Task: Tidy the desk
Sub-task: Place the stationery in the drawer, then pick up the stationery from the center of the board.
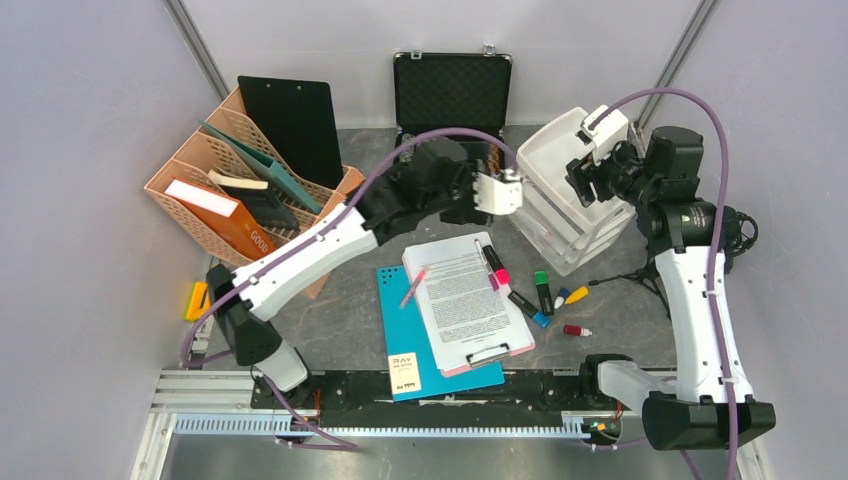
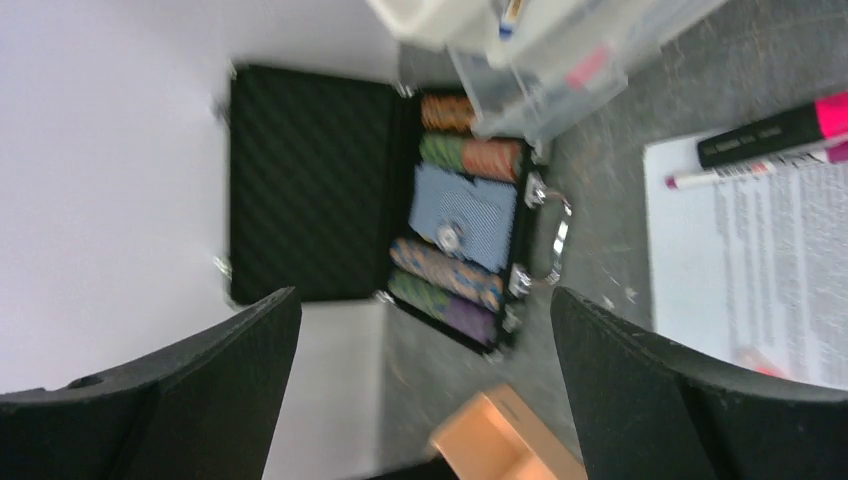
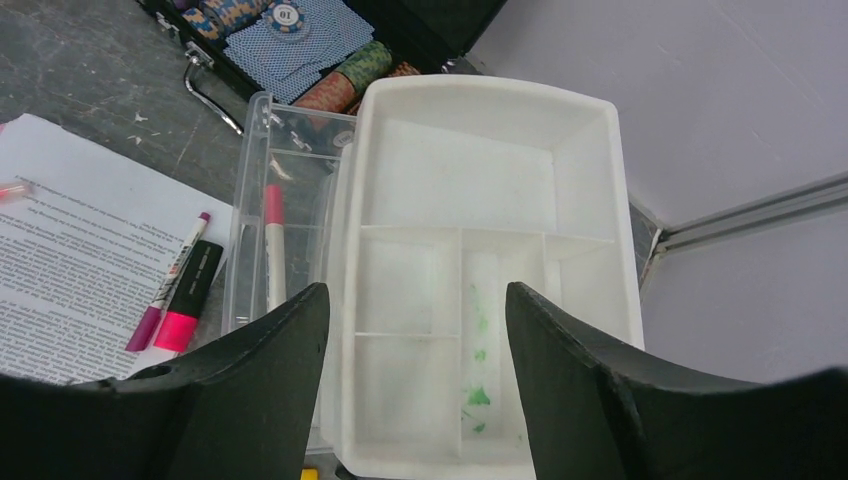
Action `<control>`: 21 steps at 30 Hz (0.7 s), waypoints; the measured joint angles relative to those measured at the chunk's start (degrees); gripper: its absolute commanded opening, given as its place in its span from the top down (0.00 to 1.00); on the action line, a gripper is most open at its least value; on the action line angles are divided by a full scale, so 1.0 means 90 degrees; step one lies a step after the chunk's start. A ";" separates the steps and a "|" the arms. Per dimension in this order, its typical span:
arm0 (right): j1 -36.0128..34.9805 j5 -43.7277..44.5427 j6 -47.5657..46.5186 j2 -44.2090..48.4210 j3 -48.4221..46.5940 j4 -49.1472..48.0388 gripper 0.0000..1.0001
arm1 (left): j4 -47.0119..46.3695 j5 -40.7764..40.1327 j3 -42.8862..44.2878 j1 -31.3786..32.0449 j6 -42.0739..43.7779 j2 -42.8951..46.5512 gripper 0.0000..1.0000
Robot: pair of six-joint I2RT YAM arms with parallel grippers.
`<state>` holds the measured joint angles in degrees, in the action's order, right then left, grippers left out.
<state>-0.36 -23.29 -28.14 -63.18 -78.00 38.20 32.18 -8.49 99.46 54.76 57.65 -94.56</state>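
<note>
The desk (image 1: pixel 625 325) is a dark mottled tabletop strewn with stationery. My left gripper (image 1: pixel 497 192) hovers open and empty between the black case (image 1: pixel 452 92) and the white drawer unit (image 1: pixel 560 195). Seen from the left wrist, its fingers (image 2: pixel 425 300) frame the open case (image 2: pixel 310 180), with poker chips (image 2: pixel 445 270) and a blue card deck (image 2: pixel 465 215) inside. My right gripper (image 1: pixel 588 160) is open above the drawer unit. The right wrist view shows its jaws (image 3: pixel 417 290) apart over the white divided tray (image 3: pixel 480 180), holding nothing. A pink pen (image 3: pixel 273 240) lies in the pulled-out clear drawer.
A clipboard with printed paper (image 1: pixel 465 300) lies on a blue folder (image 1: pixel 400 335) at centre. Markers (image 1: pixel 497 265), a green marker (image 1: pixel 542 290), and yellow (image 1: pixel 577 295) and red (image 1: pixel 577 330) pieces are scattered to its right. An orange file rack (image 1: pixel 220 190) with a black clipboard (image 1: pixel 290 125) stands at left.
</note>
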 measured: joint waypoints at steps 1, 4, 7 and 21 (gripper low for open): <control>-0.0022 -0.0036 0.0002 0.0002 0.0000 0.0005 0.30 | 0.0102 0.0000 -0.0121 -0.0097 -0.0301 0.0151 0.00; -0.0075 -0.0100 0.0007 0.0002 0.0000 -0.0005 0.29 | 0.0435 0.0148 -0.0670 -0.0554 -0.1392 0.0503 0.00; -0.0085 -0.0134 0.0066 0.0010 0.0041 -0.0134 0.29 | 0.0678 0.0478 -0.1469 -0.1010 -0.2334 0.0607 0.00; -0.0085 -0.0296 0.0605 0.0515 0.1462 -0.1061 0.29 | 0.0668 0.1122 -0.3745 -0.1358 -0.4097 0.0039 0.15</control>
<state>-1.13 -25.96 -22.70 -58.54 -64.84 28.64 38.20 1.61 65.76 42.54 20.78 -94.21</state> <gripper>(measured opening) 0.706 0.913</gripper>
